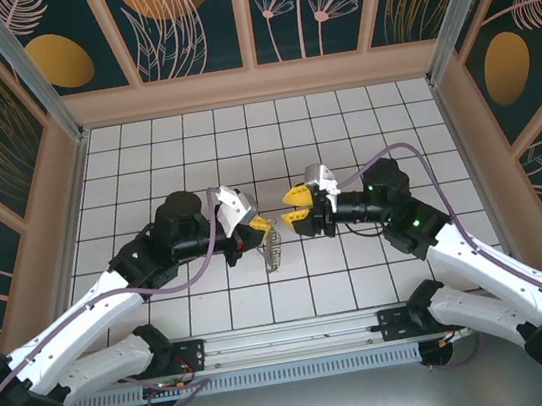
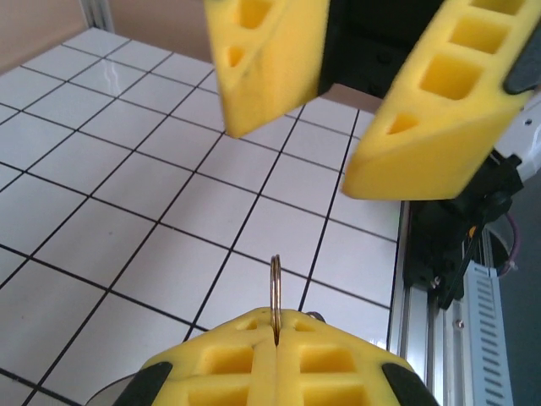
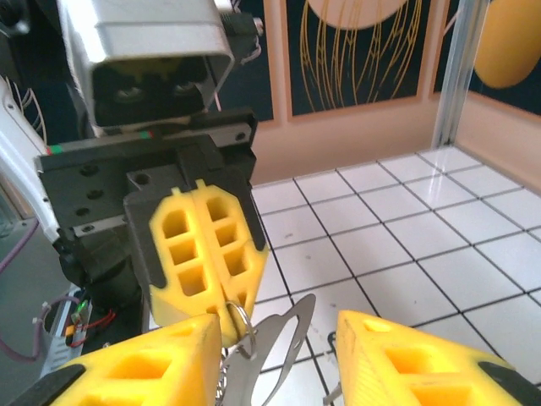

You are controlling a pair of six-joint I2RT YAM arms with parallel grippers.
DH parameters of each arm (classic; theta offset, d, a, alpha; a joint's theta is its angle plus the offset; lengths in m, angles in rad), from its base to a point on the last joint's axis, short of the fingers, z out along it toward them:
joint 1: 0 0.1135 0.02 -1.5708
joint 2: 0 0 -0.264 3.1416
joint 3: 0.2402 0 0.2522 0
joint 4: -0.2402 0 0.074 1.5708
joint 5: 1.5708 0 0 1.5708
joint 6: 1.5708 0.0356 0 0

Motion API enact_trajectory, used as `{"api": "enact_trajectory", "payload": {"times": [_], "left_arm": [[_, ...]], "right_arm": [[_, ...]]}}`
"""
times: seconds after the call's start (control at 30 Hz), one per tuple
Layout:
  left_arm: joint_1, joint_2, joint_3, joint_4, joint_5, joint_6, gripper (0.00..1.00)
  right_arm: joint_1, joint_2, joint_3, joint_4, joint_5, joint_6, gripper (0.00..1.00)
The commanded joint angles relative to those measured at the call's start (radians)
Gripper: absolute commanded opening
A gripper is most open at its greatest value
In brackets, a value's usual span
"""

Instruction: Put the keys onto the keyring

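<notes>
so the keyring is being pinched edge-on between the closed fingers of the left gripper, keys being dangled just below; the right gripper is being held spread nearby

FREE: bench tiles from 9 through 12 to 3 o'clock | BLOCKED centre: left claw facing right claw, slim gap between | keyring dangling under left claw | 2 arms fill 4-8 o'clock

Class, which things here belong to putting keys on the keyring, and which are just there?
Job: thin brass-coloured metal ring, pinched in shut left hand; pale flat metal key hanging beside it; open right hand.
Just there: white tiled tabletop; flower-patterned wall panels.
</notes>
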Motion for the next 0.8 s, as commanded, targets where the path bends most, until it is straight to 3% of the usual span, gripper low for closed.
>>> {"api": "enact_trajectory", "payload": {"times": [0.0,0.47,0.63,0.77], "left_arm": [[0.005,0.009,0.042,-0.060,0.008,0.047,0.00],[0.004,0.044,0.033,-0.072,0.049,0.058,0.00],[0.004,0.041,0.032,-0.072,0.055,0.059,0.00],[0.006,0.041,0.027,-0.059,0.053,0.056,0.00]], "right_arm": [[0.015,0.032,0.050,-0.095,0.010,-0.055,0.40],[0.068,0.119,0.078,-0.141,0.010,-0.095,0.33],[0.078,0.141,0.090,-0.157,0.006,-0.105,0.21],[0.085,0.148,0.101,-0.174,-0.008,-0.119,0.05]]}}
